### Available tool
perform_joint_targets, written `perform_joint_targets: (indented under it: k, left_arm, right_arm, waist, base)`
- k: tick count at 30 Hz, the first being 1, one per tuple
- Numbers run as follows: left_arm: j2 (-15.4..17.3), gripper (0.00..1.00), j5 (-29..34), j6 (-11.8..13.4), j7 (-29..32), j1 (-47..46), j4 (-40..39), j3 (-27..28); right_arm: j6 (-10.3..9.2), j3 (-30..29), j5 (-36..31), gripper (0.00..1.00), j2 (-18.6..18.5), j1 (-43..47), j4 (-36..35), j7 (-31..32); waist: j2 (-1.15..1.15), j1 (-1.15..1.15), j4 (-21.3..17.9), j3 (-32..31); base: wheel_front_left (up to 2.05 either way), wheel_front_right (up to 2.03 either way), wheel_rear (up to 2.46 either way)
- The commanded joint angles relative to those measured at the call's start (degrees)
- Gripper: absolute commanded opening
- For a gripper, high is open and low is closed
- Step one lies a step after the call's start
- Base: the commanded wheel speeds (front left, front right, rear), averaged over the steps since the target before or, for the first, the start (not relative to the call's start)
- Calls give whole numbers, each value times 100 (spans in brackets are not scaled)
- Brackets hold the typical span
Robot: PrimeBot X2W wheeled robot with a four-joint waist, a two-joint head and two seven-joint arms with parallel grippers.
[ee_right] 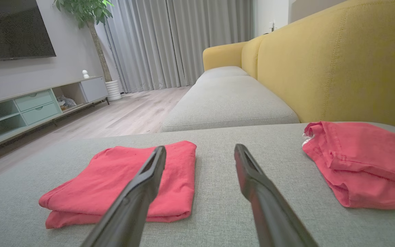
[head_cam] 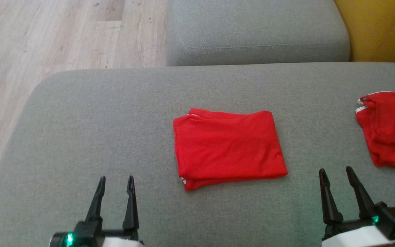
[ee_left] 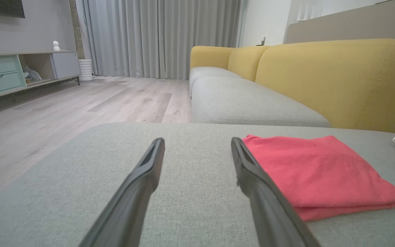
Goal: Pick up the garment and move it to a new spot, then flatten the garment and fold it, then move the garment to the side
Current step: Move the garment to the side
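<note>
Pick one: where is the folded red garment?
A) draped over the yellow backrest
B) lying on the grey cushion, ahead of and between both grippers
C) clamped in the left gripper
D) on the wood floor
B: the folded red garment lies flat on the grey cushion, untouched, with the left gripper and right gripper open either side.

left tool (head_cam: 116,177) and right tool (head_cam: 335,169): long black tapered fingers (head_cam: 328,199), green lights (head_cam: 69,239), white forearm casings (head_cam: 355,238)
</note>
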Motion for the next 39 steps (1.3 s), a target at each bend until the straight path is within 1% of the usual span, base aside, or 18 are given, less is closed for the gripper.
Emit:
perform_joint_targets:
  k: [1, 7, 13, 16, 18, 21, 24, 28, 29, 30, 31, 35, 38, 39]
  left_arm:
    - [-16, 100, 38, 19, -29, -79, -170, 202]
    - [-16, 100, 72, 20, -29, -53, -169, 235]
    - [-17, 100, -17, 21, -29, -129, -318, 237]
    - [-17, 100, -19, 34, -29, -178, -402, 204]
    - [-17, 100, -2, 41, -29, -255, -448, 156]
    - [-17, 100, 11, 69, -29, -424, -500, 72]
    - [-17, 100, -12, 106, -29, -591, -511, -27]
    - [-17, 100, -66, 147, -29, -765, -479, -165]
    - [-17, 100, -76, 162, -29, -795, -468, -193]
    - [-17, 100, -85, 177, -29, -818, -456, -214]
    - [-17, 100, -96, 196, -29, -835, -447, -228]
    - [-17, 100, -118, 256, -29, -851, -445, -199]
    - [-17, 100, -93, 264, -29, -842, -459, -131]
    - [-17, 100, -93, 264, -29, -842, -459, -131]
  right_arm:
    - [-4, 92, -27, 100, -46, -80, -183, -67]
    - [-4, 102, -13, 100, -37, -86, -126, -67]
    - [-4, 122, 355, 100, -38, -433, 286, -68]
    - [-4, 120, 540, 100, -39, -850, 808, -68]
    - [-4, 175, 623, 100, -105, -1265, 1305, -47]
    - [-4, 348, 871, 100, -241, -2013, 1950, 307]
    - [-4, 549, 1158, 100, -352, -2689, 2423, 750]
    - [-4, 821, 1498, 100, -449, -3314, 3029, 1200]
    - [-4, 914, 1559, 92, -463, -3404, 3171, 1300]
    - [-4, 1018, 1625, 42, -468, -3474, 3272, 1355]
    - [-4, 1086, 1722, 0, -466, -3524, 3359, 1382]
    - [-4, 1303, 1984, 0, -598, -3659, 3445, 1108]
    - [-4, 1406, 1906, 0, -872, -3796, 3520, 879]
    - [-4, 1406, 1906, 0, -872, -3796, 3520, 879]
  waist:
    - [0, 0, 3, -6]
    - [0, 0, -12, -11]
    - [0, 0, 35, 223]
    - [0, 0, 96, 425]
    - [0, 0, 161, 628]
    - [0, 0, 283, 956]
    - [0, 0, 396, 1232]
    - [0, 0, 542, 1455]
    - [0, 0, 571, 1482]
    - [0, 0, 592, 1498]
    - [0, 0, 608, 1508]
    - [0, 0, 573, 1518]
    - [0, 0, 427, 1523]
    - [0, 0, 427, 1523]
  base:
    - [0, 0, 0]
    - [0, 0, 0]
    - [0, 0, 0]
    - [0, 0, 0]
    - [0, 0, 0]
    - [0, 0, 0]
    - [0, 0, 0]
    - [0, 0, 0]
    - [0, 0, 0]
    - [0, 0, 0]
    - [0, 0, 0]
    - [0, 0, 0]
    - [0, 0, 0]
    - [0, 0, 0]
